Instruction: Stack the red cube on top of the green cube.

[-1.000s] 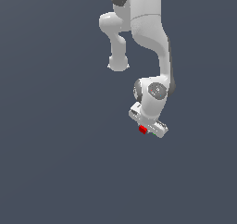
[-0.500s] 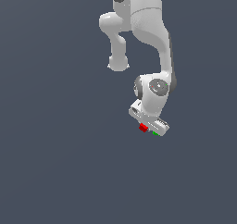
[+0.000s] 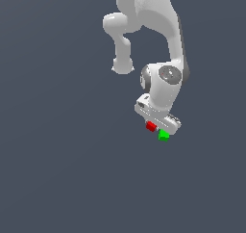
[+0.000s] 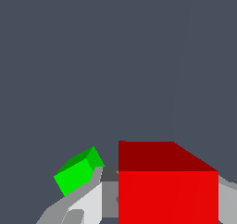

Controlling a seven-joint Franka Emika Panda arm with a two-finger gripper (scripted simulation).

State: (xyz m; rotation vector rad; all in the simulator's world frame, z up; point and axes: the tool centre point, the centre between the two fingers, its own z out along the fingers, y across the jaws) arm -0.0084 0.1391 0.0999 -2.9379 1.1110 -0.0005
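Observation:
In the exterior view my gripper [image 3: 154,122] points down at the grey floor, and the red cube [image 3: 151,126] shows just under the white hand. The wrist view shows the same red cube [image 4: 167,195] large and close between the two grey fingers [image 4: 88,202], so the gripper [image 4: 161,176] is shut on it. The green cube [image 3: 164,135] lies on the floor close beside the red one, toward the exterior view's right. In the wrist view the green cube [image 4: 77,172] sits tilted just past one fingertip, apart from the red cube.
Plain dark grey floor [image 3: 62,169] lies all around. The white arm [image 3: 163,83] rises above the hand and takes up the upper middle of the exterior view. No other objects show.
The hand with the red cube has shifted slightly upward in the exterior view. The green cube, hidden one second ago, now shows fully beside it.

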